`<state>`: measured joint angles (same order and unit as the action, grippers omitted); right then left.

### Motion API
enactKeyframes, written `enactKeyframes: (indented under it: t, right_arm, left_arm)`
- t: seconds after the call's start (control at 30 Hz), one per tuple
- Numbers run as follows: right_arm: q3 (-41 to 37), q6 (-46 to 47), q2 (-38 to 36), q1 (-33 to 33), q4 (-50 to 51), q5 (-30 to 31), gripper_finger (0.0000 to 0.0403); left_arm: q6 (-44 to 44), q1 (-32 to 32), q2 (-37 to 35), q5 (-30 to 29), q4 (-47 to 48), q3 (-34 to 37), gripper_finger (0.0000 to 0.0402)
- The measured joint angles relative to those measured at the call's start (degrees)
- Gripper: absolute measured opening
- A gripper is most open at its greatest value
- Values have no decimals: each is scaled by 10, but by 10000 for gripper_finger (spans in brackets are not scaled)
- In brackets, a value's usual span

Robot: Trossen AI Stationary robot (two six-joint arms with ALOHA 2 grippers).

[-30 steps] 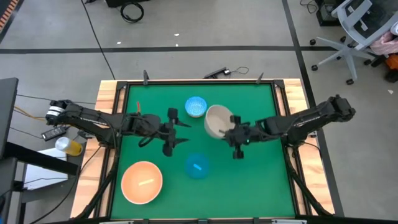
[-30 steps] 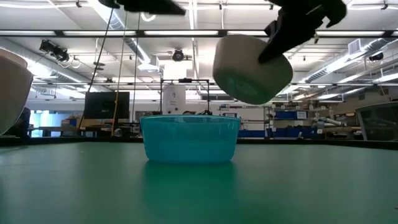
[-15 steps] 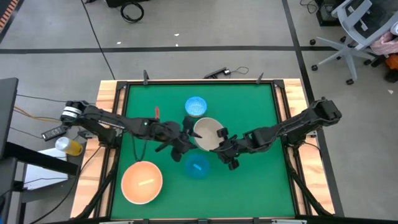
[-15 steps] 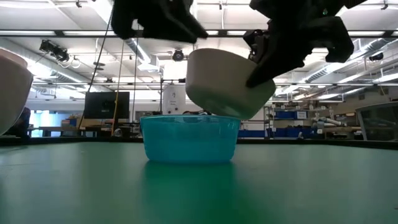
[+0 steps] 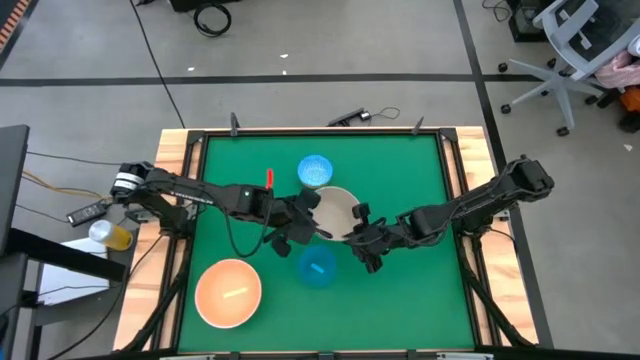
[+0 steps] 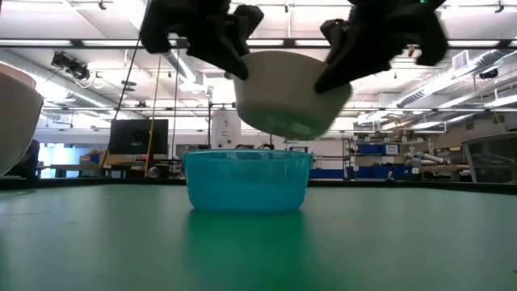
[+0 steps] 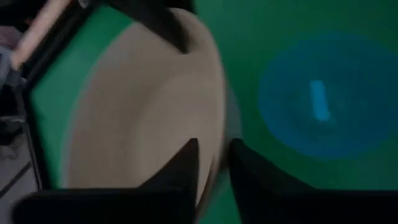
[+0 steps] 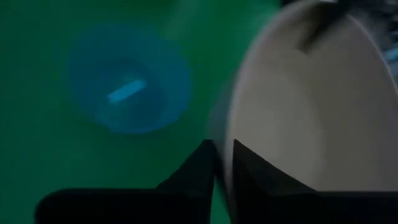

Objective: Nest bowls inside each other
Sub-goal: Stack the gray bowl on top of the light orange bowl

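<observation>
With the cream bowl held in the air near mid-tabletop, above the blue bowl, left tool and right tool each pinching its rim, keep it level.

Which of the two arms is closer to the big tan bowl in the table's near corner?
Left. Its gripper is on the cream bowl's rim, nearer the tan bowl. The right gripper grips the opposite rim, farther off.

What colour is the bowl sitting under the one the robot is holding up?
Solid blue bowl, clearest in the low view, standing on the green table.
</observation>
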<state>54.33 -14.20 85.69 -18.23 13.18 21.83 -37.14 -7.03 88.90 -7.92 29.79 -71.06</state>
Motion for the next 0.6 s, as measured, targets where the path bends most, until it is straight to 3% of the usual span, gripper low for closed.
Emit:
enactKeyframes:
  t: [0.1, 0.2, 0.37, 0.43, 0.6]
  right_arm:
    - [0, 1, -5, -5, -20, 26, 84]
    - [1, 2, -25, -16, -70, 16, 112]
    - [0, 2, -84, -41, -145, -88, 141]
    - [1, 13, -109, -52, -174, -105, 145]
    - [-7, 47, -146, -69, -161, -25, 144]
  left_arm:
    - [1, -1, -2, 5, 67, -32, 19]
    - [20, -2, -3, 2, 126, -45, 11]
    - [110, -22, -4, -64, 250, -46, 9]
    - [165, -43, -5, -64, 323, -46, 9]
    - [328, -129, -16, -67, 463, -50, 9]
